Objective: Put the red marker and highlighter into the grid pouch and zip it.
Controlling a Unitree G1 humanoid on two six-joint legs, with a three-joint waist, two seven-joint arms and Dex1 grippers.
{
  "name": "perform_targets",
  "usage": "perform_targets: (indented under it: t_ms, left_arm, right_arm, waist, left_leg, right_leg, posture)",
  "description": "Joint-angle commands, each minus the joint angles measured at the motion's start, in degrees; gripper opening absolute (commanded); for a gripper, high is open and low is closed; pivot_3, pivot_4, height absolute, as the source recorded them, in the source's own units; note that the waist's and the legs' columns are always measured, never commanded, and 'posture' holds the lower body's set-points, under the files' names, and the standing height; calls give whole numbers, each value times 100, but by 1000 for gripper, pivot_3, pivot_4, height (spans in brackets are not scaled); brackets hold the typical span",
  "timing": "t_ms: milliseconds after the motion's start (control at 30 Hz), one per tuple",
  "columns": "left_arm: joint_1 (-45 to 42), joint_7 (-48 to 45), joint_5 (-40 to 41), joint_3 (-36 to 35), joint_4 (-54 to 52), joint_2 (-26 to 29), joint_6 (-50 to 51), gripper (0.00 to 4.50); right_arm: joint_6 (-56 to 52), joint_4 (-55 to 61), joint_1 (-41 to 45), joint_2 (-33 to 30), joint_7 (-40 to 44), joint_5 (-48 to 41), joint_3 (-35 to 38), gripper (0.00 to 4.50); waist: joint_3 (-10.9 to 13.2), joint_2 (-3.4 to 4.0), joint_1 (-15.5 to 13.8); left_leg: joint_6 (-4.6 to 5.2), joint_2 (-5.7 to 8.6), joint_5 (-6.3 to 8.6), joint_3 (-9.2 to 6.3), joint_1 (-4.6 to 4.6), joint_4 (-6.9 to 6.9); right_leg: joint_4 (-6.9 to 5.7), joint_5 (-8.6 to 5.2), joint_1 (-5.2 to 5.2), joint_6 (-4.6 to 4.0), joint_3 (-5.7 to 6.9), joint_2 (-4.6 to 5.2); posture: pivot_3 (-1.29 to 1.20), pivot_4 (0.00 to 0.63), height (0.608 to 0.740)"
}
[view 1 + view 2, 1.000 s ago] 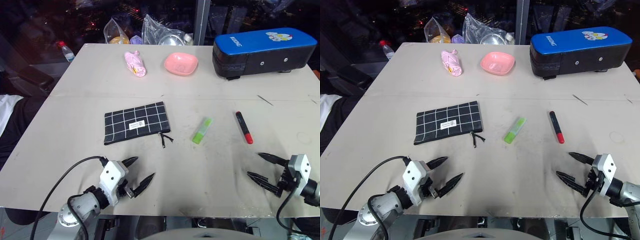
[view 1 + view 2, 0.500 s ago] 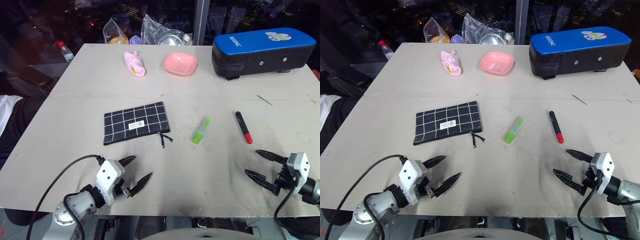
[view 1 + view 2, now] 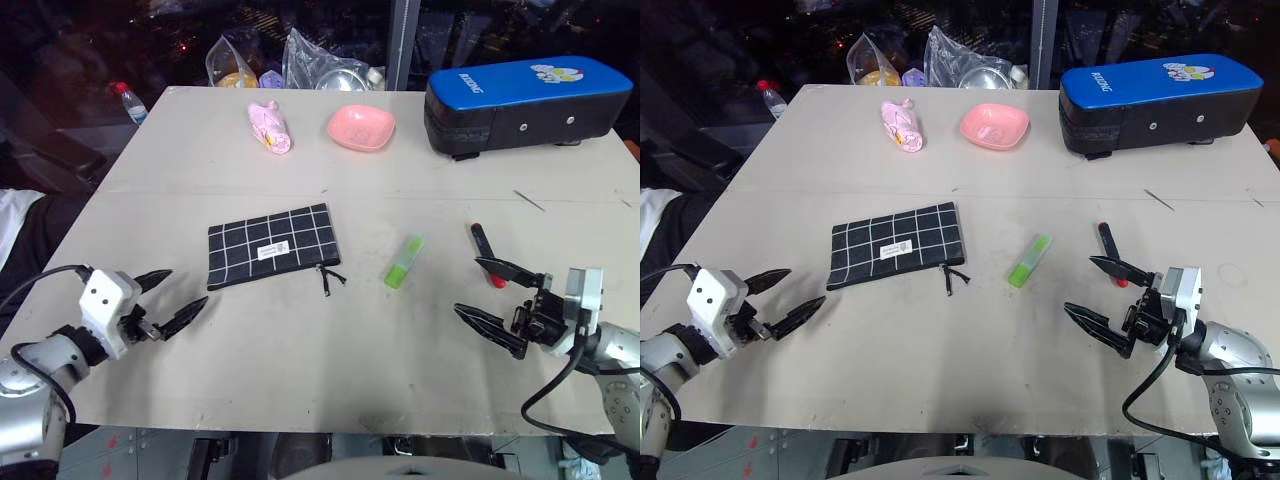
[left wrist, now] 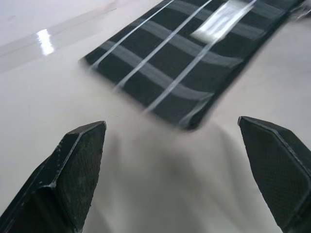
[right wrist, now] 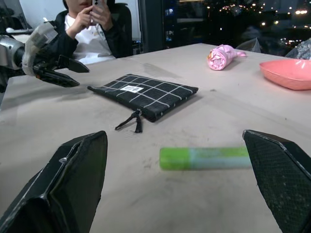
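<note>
- left gripper (image 3: pixel 168 299) is hovering over the table (image 3: pixel 300 370) near its left edge, black pointed fingers spread wide, gripping nothing, tips aiming at the short left end of the grid pouch (image 3: pixel 270 246)
- grid pouch is lying flat left of table centre: black fabric, white grid lines, small white label, rectangular; dark pull cord (image 3: pixel 330 277) is trailing off its lower right corner onto the table
- left wrist view is showing the pouch corner (image 4: pixel 194 63) just ahead of the fingers, apart from them
- highlighter (image 3: pixel 404 261) is lying on the table right of the pouch, well clear of it: chunky lime-green stick, paler translucent cap at the far end
- right gripper (image 3: pixel 488 292) is sitting low over the table right of the highlighter, fingers fully spread, holding nothing; highlighter is lying crosswise ahead between the fingers in the right wrist view (image 5: pixel 206 158), not touching
- red marker (image 3: pixel 482 245) is lying just behind the right gripper's upper finger, slim, black body, red end; near end partly hidden by that finger
- far side: pink crumpled bundle (image 3: pixel 270 128), pink glossy bowl (image 3: pixel 361 128), blue-topped black case (image 3: pixel 527 104)
- a person (image 5: pixel 92 29) is sitting beyond the table in the right wrist view
</note>
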State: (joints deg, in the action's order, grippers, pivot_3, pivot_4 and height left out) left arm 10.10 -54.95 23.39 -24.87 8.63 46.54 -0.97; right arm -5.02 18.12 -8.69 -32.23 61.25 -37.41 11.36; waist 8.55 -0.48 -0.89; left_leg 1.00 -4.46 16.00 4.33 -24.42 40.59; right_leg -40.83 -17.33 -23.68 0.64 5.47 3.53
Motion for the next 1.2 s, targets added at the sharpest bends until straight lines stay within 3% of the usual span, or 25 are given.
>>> perform_targets:
  t_ms: [33, 267, 367, 733, 1000, 1200]
  left_arm:
    - [-580, -254, -365, 46, 971, 375, -578, 4441]
    - [-1433, -571, -1081, 558, 2373, 692, -1660, 4441]
    - [-1861, -651, -1886, 1211, 3034, 917, -2830, 4441]
    - [-3636, -318, -3276, 2660, 4425, 777, -5807, 4441]
    - [-4606, 1039, -4327, 3214, 5025, 525, -7328, 4441]
    - [-4938, 2247, -5118, 3379, 5065, 352, -7754, 4441]
  right_arm:
    - [-43, 168, 143, 4, -18, -106, -14, 4500]
    - [105, -47, 169, 30, 94, 53, -47, 4500]
    - [163, -26, 77, 83, 54, 88, -43, 4500]
    - [269, 27, -114, 152, -49, 157, -20, 4500]
    - [337, 98, -237, 212, -188, 244, -15, 4500]
    - [364, 87, -240, 273, -491, 310, 54, 4500]
  waist:
    - [8, -15, -1]
    - [8, -21, 8]
    - [6, -21, -8]
    - [-11, 14, -119]
    - [-11, 11, -137]
    - [-8, 4, -116]
  left_leg:
    - [0, 0, 0, -2, 1, 0]
    - [-1, -1, -1, 1, 4, -4]
    - [-2, -1, -1, 1, 5, -5]
    - [-1, 8, -1, 62, 35, -10]
    - [0, 14, -1, 62, 35, -10]
    - [0, 12, -1, 62, 35, -10]
  right_leg:
    - [-1, 0, 0, 0, 3, 0]
    - [-4, 1, 0, -1, 4, 0]
    - [-7, 1, 1, -1, 6, 0]
    - [-15, 2, 17, 1, -13, 9]
    - [-15, 4, 18, 5, -13, 12]
    - [-16, 5, 16, 7, -12, 11]
  posture:
    - [0, 150, 686]
    - [0, 150, 686]
    - [0, 150, 686]
    - [0, 150, 686]
    - [0, 150, 686]
    - [0, 150, 686]
